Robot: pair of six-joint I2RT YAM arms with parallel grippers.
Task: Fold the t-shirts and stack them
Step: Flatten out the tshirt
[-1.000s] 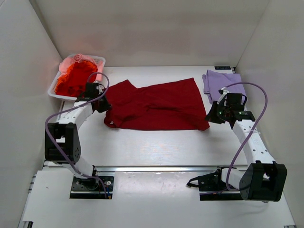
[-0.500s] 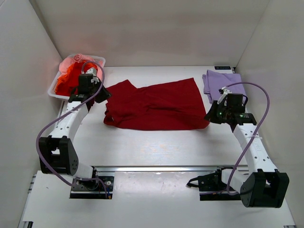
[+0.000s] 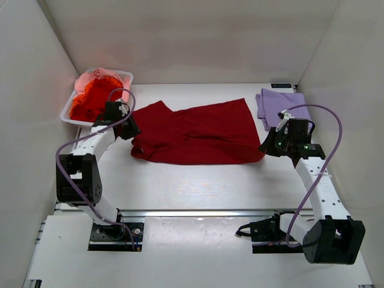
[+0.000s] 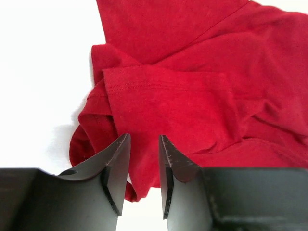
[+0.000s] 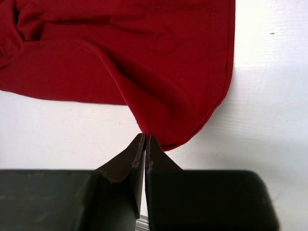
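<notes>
**Right Arm Pinched The Red Shirt's Corner**

We saw the dark red t-shirt (image 3: 195, 133) spread across the middle of the table (image 3: 198, 180). Our right gripper (image 5: 145, 140) was clamped on its near right corner. Our left gripper (image 4: 142, 144) hung parted over the bunched left sleeve. 1 lavender t-shirt (image 3: 281, 105) lay far right, and orange-red t-shirts (image 3: 93, 101) filled the white basket (image 3: 128, 76) far left.

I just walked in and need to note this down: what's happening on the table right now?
Two robot arms are working on a dark red t-shirt spread across the table. The right hand is shut on the shirt's near right corner. The left hand is open at the bunched sleeve on the other side, not gripping it. A lavender shirt lies folded at the far right, and orange-red shirts sit in a white basket at the far left.
</notes>
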